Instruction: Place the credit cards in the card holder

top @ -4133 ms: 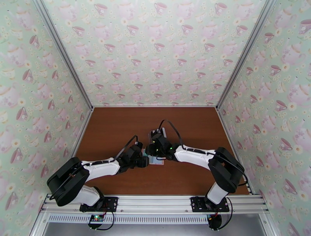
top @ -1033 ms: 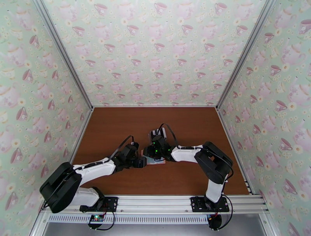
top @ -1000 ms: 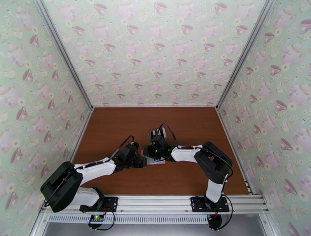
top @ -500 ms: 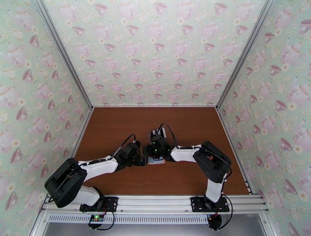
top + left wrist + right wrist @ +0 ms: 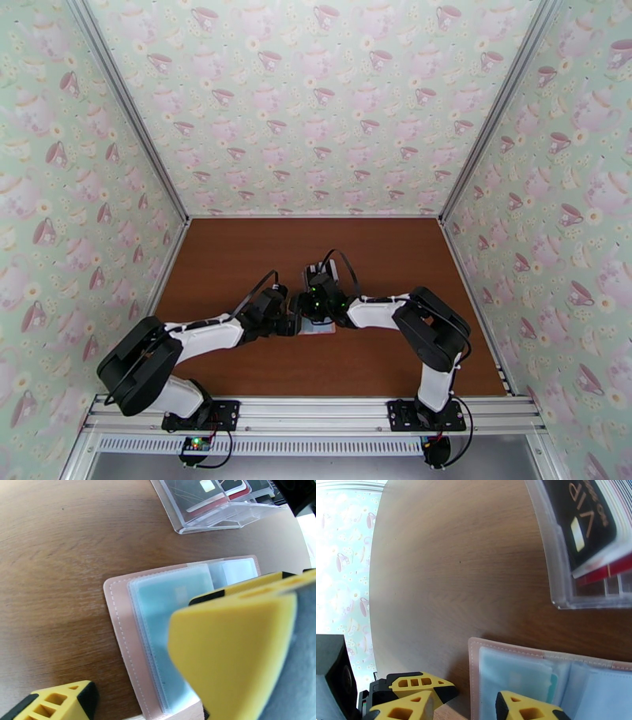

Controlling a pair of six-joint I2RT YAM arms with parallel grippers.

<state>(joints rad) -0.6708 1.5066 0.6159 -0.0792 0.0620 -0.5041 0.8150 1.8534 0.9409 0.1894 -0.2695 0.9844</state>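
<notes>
My left gripper [image 5: 130, 661] is released, its fingers straddling the stitched edge of the card holder [image 5: 118, 610]. The holder lies open and flat on the surface [image 5: 59, 559], directly beneath the gripper. My right gripper [image 5: 462, 691] is spread too and holds nothing, with the holder's corner just ahead of its tips. The credit cards [image 5: 588, 515] sit in the clear rack [image 5: 205, 521], beyond both grippers. I judge them light, stiff and slick, so I'd pinch 1 by its exposed top edge, across the flat faces. The holder's sleeves look soft and floppy, so I'd pin the pink border while a card slides in.
</notes>
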